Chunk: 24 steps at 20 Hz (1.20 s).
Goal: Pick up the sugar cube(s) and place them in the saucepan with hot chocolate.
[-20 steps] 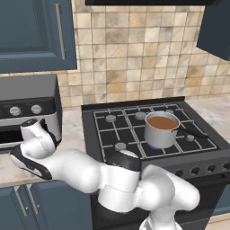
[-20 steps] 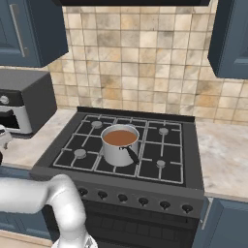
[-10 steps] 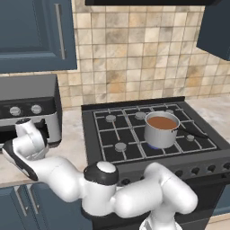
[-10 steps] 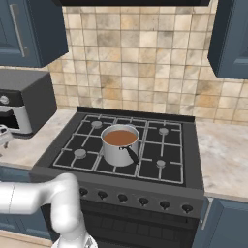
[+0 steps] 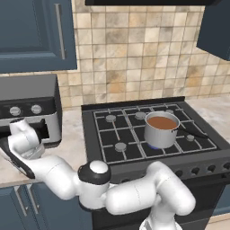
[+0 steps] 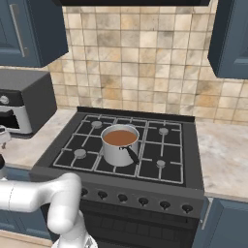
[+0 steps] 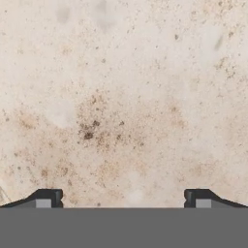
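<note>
Currently hand [image 7: 121, 198] held wide open, empty, over speckled beige stone table [image 7: 121, 97]. Tiny sugar cubes not made out. Small shiny steel saucepan of brown hot chocolate [image 5: 161, 129] set on black gas stove [image 5: 134, 134]. Cubes judged light, rigid, crumbly; opposite flat faces to be pinched gently.

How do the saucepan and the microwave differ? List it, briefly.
1. Material: the saucepan is shiny steel; the microwave is a dark grey box with a silver front.
2. Shape: the saucepan is a small round cylinder with a thin dark handle; the microwave is much bigger and boxy, with knobs.
3. Place: the saucepan stands on the stove grate; the microwave stands on the counter to the stove's left.

Both stand upright.
</note>
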Tool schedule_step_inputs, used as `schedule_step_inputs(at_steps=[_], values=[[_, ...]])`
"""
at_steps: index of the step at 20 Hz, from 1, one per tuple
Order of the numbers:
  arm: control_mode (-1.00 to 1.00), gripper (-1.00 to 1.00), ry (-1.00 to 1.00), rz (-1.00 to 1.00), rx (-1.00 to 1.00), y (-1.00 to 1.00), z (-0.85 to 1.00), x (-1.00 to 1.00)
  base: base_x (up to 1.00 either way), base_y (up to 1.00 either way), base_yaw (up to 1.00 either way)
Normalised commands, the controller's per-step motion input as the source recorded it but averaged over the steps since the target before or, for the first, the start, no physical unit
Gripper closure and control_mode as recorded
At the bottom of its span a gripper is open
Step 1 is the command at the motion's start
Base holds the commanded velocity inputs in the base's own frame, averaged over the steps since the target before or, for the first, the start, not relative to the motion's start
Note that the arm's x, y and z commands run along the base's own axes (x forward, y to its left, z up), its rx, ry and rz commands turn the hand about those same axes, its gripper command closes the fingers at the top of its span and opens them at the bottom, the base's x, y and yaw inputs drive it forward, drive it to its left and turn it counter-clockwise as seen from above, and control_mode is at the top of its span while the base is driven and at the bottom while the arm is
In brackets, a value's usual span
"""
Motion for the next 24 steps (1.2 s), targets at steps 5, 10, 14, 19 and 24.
schedule_step_inputs(at_steps=[5,10,14,19,24], values=[[-1.00,-1.00,0.01,0.00,0.00,-0.38,-0.21,-0.29,0.00,0.00,0.00],[-1.00,-1.00,-0.01,-0.01,0.00,-0.37,-0.19,-0.55,0.00,0.00,0.00],[-1.00,-1.00,-0.03,-0.04,0.00,-0.26,-0.13,-0.50,0.00,0.00,0.00],[-1.00,-1.00,0.01,-0.07,0.00,-0.23,-0.07,-0.02,0.00,0.00,0.00],[-1.00,-1.00,0.00,-0.01,0.00,-0.18,-0.01,0.18,0.00,0.00,0.00]])
